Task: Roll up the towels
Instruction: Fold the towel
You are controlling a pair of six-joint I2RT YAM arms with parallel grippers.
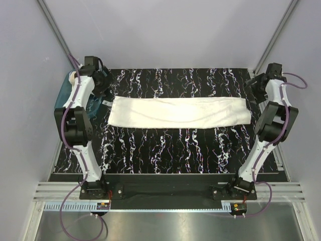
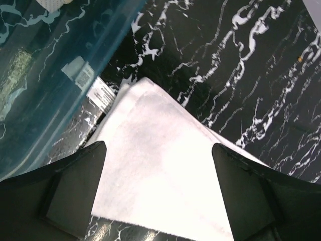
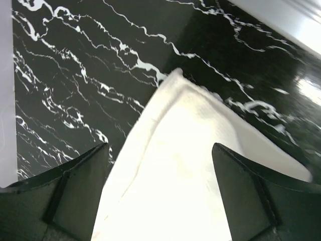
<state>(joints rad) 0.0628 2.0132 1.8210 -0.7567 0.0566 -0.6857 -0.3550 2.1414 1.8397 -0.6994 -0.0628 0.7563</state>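
One white towel [image 1: 178,111] lies folded into a long flat strip across the black marbled table [image 1: 175,145]. My left gripper [image 1: 104,84] hovers over the strip's left end. In the left wrist view the left gripper [image 2: 158,146] is open, with the white towel [image 2: 160,170] lying flat below and between the fingers [image 2: 75,191], not pinched. My right gripper [image 1: 254,83] hangs over the right end. In the right wrist view the right gripper [image 3: 159,146] is also open, and the towel's far corner [image 3: 175,80] points away from it.
A translucent teal tub [image 1: 64,93] stands at the table's left edge, close beside the left gripper and the towel's end; it also fills the left of the left wrist view as the tub [image 2: 45,75]. A bit of pale cloth [image 1: 73,76] shows at its far end. Grey walls enclose the table.
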